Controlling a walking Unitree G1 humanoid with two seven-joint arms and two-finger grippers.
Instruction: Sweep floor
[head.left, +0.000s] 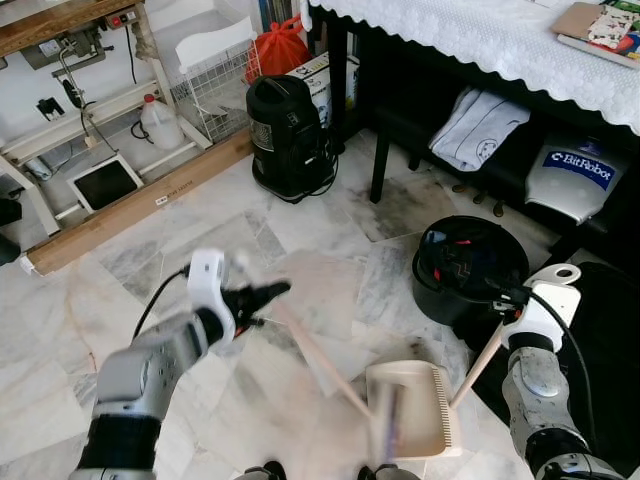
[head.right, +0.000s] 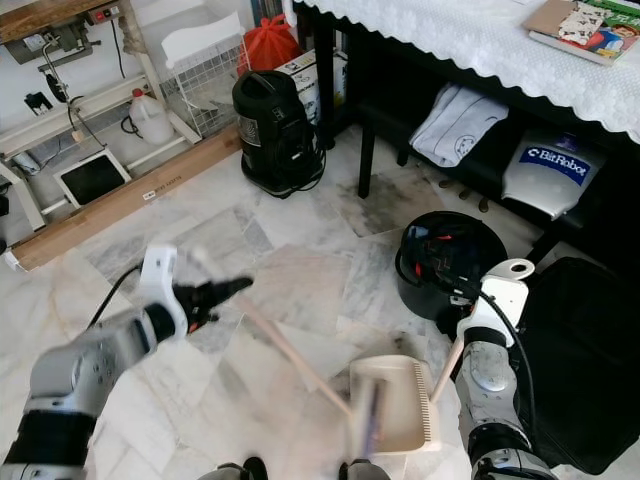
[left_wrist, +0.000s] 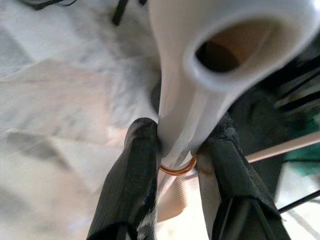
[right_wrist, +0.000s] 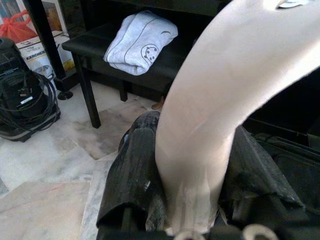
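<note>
On the marble floor just ahead of my feet, the dustpan rests tilted, its pale handle running up to my right gripper, whose fingers are clamped on it. My left gripper is closed around the broom, which slants down to the pan's mouth, blurred in motion. I judge the step in hand is brushing debris into the pan. Next move calls for short strokes toward the pan, held steady beside the black bin.
</note>
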